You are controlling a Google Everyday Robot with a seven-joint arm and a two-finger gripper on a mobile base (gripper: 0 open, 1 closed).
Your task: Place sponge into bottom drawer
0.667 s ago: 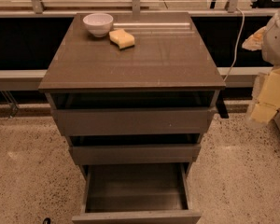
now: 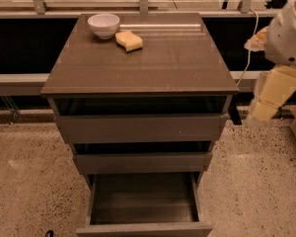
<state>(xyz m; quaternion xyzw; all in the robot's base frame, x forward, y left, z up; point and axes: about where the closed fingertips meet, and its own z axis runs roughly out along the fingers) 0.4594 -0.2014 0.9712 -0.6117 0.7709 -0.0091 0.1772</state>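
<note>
The pale-yellow sponge (image 2: 129, 40) lies on the cabinet top (image 2: 153, 63) at the back left, just right of the white bowl (image 2: 103, 24). The bottom drawer (image 2: 144, 201) is pulled out at the foot of the cabinet, and its dark interior has nothing in it. My gripper (image 2: 267, 98) hangs from the white arm (image 2: 288, 31) at the right edge of the view. It is beside the cabinet's right side well above the level of the cabinet top, far from the sponge and holding nothing that I can see.
The top drawer (image 2: 140, 127) and middle drawer (image 2: 142, 162) stand slightly pulled out above the bottom one. A rail and dark panel run behind the cabinet. A white cable (image 2: 247, 48) hangs at the back right. Speckled floor surrounds the cabinet.
The arm and gripper have shifted slightly left and up, closer to the cabinet's right side. The sponge, bowl and drawers have not moved.
</note>
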